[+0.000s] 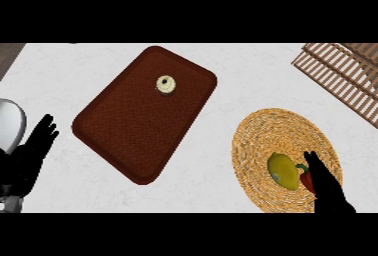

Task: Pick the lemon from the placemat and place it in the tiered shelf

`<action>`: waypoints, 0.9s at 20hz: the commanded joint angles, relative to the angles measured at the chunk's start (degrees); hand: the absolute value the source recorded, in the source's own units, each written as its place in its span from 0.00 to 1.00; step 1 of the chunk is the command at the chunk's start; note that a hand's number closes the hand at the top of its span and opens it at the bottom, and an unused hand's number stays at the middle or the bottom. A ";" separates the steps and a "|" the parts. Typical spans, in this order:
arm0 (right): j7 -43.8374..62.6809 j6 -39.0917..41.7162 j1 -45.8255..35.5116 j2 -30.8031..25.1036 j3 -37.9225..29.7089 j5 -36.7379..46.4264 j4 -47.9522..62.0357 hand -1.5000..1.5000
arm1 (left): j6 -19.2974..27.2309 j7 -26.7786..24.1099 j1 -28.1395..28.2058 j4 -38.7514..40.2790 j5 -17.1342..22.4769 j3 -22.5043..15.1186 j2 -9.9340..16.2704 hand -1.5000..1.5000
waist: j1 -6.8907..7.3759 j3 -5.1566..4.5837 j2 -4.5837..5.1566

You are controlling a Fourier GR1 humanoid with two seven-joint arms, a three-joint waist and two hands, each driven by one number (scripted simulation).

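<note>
A yellow lemon (283,171) lies on a round woven straw placemat (284,130) at the right. A red pepper (306,181) with a green stem sits right beside it, partly hidden by my right hand (328,186). That hand comes up from the lower edge with straight fingers, just right of the lemon, open and holding nothing. The slatted wooden tiered shelf (341,72) shows at the top right corner. My left hand (31,150) rests open at the far left edge, fingers up.
A brown rectangular tray (125,130) lies diagonally in the middle, with a small cream and brown round item (166,84) near its upper end. The white marble counter (221,190) spreads between tray and placemat.
</note>
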 commanded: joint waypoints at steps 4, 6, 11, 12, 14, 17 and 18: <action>18.33 26.89 -5.28 -2.01 4.33 4.43 -6.87 0.00 | -1.35 -0.11 0.55 -1.15 -0.03 0.69 0.39 0.50 | 1.51 0.27 0.05; 22.12 35.42 -11.43 -2.20 1.98 1.57 -9.03 0.00 | -2.73 -0.03 -2.55 3.13 0.62 2.01 0.13 0.50 | 1.16 0.26 0.25; 22.46 39.59 -14.92 1.27 1.96 1.00 -2.73 0.00 | 0.24 1.95 -2.50 0.48 -2.78 0.16 -3.26 0.50 | 0.67 0.46 -0.02; 24.60 40.01 -14.73 3.24 3.28 2.19 -4.14 0.00 | 0.91 4.04 -2.41 -0.40 -2.70 0.93 -3.08 0.50 | 0.62 0.47 -0.08; 22.65 43.51 -20.38 2.63 -2.95 -1.25 -0.87 0.00 | -1.26 1.33 -0.97 0.21 -3.25 0.70 -3.49 0.50 | 0.96 0.46 0.02; 19.69 41.77 -16.63 2.33 -3.76 -0.77 -0.78 0.00 | -3.48 -0.16 0.85 1.06 -3.01 3.94 -2.77 0.50 | 0.63 0.47 -0.06; 19.71 42.92 -20.70 3.64 -4.66 -1.01 3.69 0.00 | -2.91 0.26 0.26 1.10 -3.53 3.13 -3.77 0.50 | 0.83 0.47 0.01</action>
